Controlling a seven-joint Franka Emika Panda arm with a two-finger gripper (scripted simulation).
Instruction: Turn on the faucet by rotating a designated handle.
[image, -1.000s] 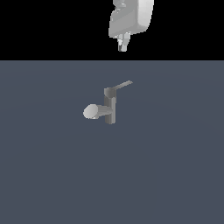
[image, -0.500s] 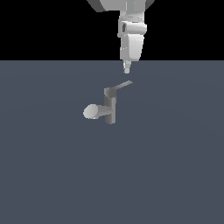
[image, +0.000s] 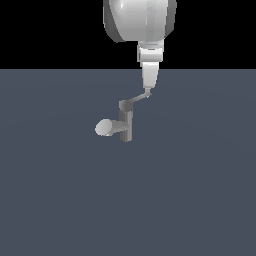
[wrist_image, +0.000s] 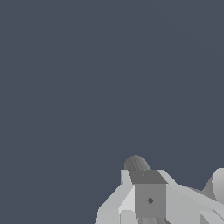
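The faucet (image: 126, 121) stands in the middle of the grey tabletop (image: 200, 190). Its post stands straight up. Its thick spout (image: 107, 128) sticks out sideways toward the exterior view's left and ends in a pale round tip. The handle (image: 138, 98) is a thin flat bar. It starts at the top of the post and runs long and slanted, up and toward the exterior view's right, the other way from the spout.

The fingers (image: 148, 91) hang straight down from the arm, and their tip is right at the far end of the handle, touching it or just about. The post is below the fingers and off to the spout side. The fingers look like one thin point, so I cannot tell if they are apart or together.

In the wrist view the faucet (wrist_image: 148, 192) cannot be made out. There is lots of bare tabletop on every side of the faucet, and the tabletop's far edge lies behind the fingers.
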